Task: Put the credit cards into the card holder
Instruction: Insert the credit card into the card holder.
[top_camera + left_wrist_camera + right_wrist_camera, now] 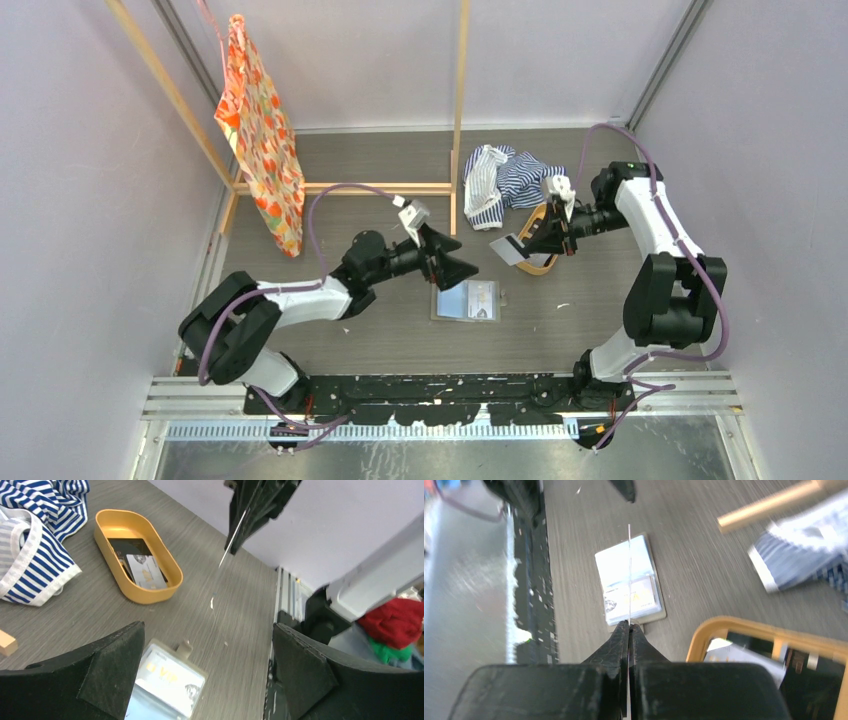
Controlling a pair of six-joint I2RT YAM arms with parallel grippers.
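Small grey-taupe soft folding card holder [467, 300] is noted lying open and flat on the grey wood-grain table [380, 330], between the two arms; pale whitish-blue cards are seen on its open face. One thin pale card [508, 250] is pinched tight in the right gripper [535, 242] and raised off the table, beyond and to the right of the holder, with the gripper over the oval orange-tan tray [540, 268]. From the right wrist view this card is seen edge-on, as a thin line across the holder. In the tray a black card [127, 547] and a second pale card [146, 572] are seen lying, the pale one partly over the black. The left gripper [452, 262] is spread wide with nothing between its jaws, hovering just beyond the holder. A blue-and-white striped cloth [505, 178] is heaped beyond the tray. An orange patterned fabric bag [258, 130] is hung on a light wooden frame [460, 110] at the far left
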